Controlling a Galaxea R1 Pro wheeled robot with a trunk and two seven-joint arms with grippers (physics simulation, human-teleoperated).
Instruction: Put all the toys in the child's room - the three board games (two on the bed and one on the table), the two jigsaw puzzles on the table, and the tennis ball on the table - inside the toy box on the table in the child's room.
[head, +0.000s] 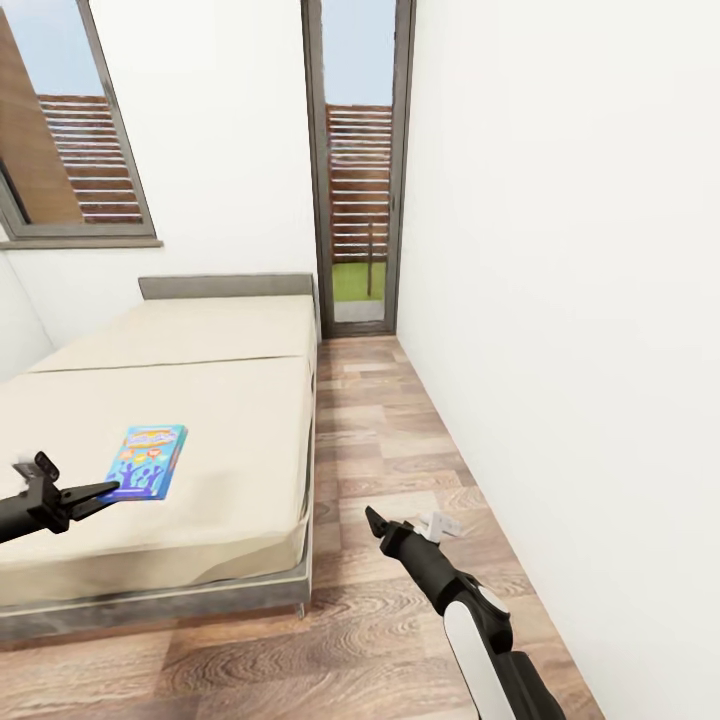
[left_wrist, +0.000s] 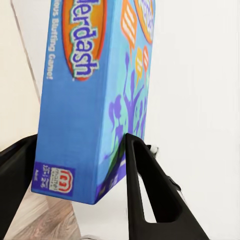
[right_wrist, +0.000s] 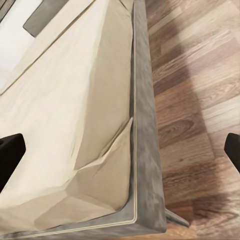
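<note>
Right gripper (head: 378, 524): nearest, over the wood-plank floor (head: 400, 450) just off the bed's corner, fingers spread wide, nothing between them.

Left gripper (head: 100, 492): above the near part of the bed (head: 230, 450), its two dark fingers (left_wrist: 145, 190) set either side of the lower end of the blue board game (head: 146, 461); whether the box is lifted clear of the mattress cannot be told.

Grey headboard (head: 225, 286): at the bed's far end.

Tall narrow window (head: 358, 170): beyond, in the white wall.
</note>
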